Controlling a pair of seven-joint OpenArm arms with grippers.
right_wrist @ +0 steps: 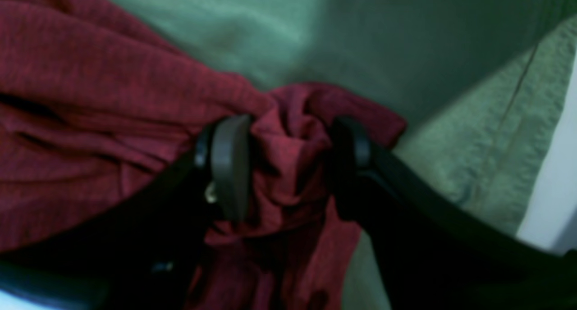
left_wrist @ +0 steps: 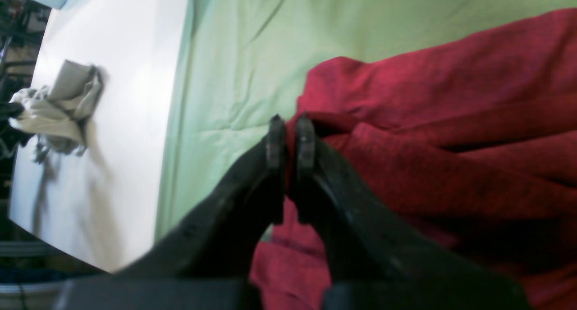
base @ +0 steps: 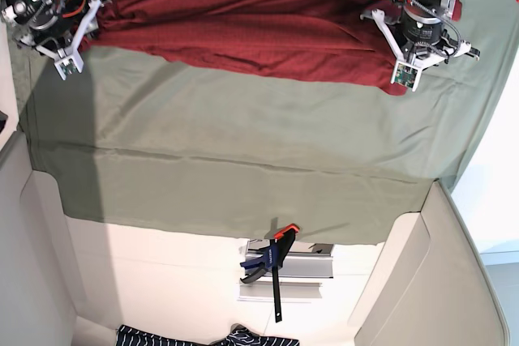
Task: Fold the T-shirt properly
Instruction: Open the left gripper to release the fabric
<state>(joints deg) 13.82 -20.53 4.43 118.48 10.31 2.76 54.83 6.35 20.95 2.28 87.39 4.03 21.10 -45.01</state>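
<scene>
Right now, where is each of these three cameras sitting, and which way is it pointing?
Left wrist: rides the left arm, looking along its nearly closed jaws, which pinch the red T-shirt edge over the green cloth.
Right wrist: rides the right arm, looking along its jaws, clamped around bunched T-shirt fabric.
Base: overhead, facing straight down; left arm at upper right, right arm at upper left.
Shared: all three show the T-shirt and green cloth.

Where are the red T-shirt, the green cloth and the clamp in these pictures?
red T-shirt [base: 243,22], base view, middle of its fabric.
green cloth [base: 243,143], base view, bare stretch below the shirt.
clamp [base: 261,263], base view, its blue and black body.
</scene>
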